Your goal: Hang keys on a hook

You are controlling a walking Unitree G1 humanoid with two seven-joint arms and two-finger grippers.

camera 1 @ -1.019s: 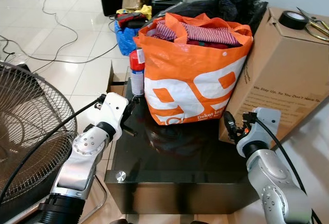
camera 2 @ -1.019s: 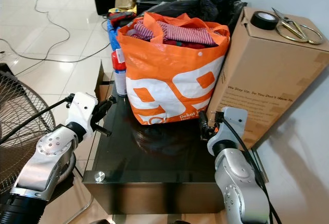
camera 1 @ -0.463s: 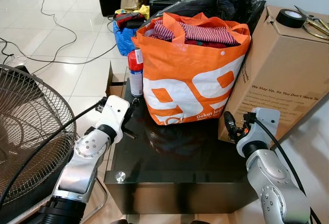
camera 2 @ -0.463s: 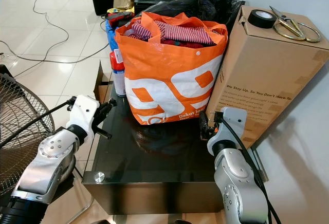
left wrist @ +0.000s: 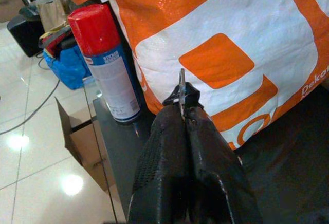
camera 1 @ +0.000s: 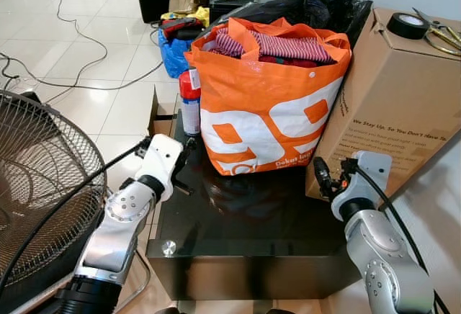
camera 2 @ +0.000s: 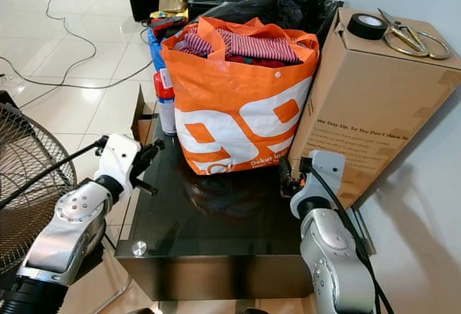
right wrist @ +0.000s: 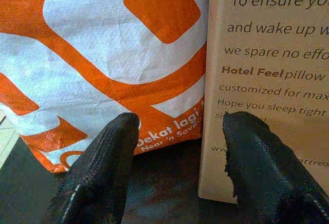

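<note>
**Keys pinched, no hook in reach: G1 pauses at the black table**

The left gripper (left wrist: 182, 112) is clamped tight, fingers pressed together w/ a thin metal piece, apparently the keys (left wrist: 181, 86), sticking out just past the fingertips; the rest of the bunch is hidden between the pads. Directly beyond the tips sits the orange shopping bag (camera 1: 270, 105), stuffed w/ striped clothes; off to one side of them stands a red-capped spray can (left wrist: 106, 64) on the edge of the black glass table (camera 1: 245, 235).

The right gripper (right wrist: 180, 126) hangs wide open and holds nothing, one finger fronting the bag, the other the cardboard box (camera 1: 400, 105), approx. at their shared seam and well above the tabletop. A tape roll (camera 1: 404, 25) and scissors (camera 2: 408, 38) lie on top of the box. A standing fan (camera 1: 39, 191) is well apart, outside the left arm.

Vs. half a second ago almost nothing differs: both arms keep their poses and the scene holds steady, after a slight camera shift the half-second before. That suggests a settled pause w/ the grip secure. No hook can be made out, so the task looks barely begun; next move likely means turning to find one while keeping the pinch firm.
</note>
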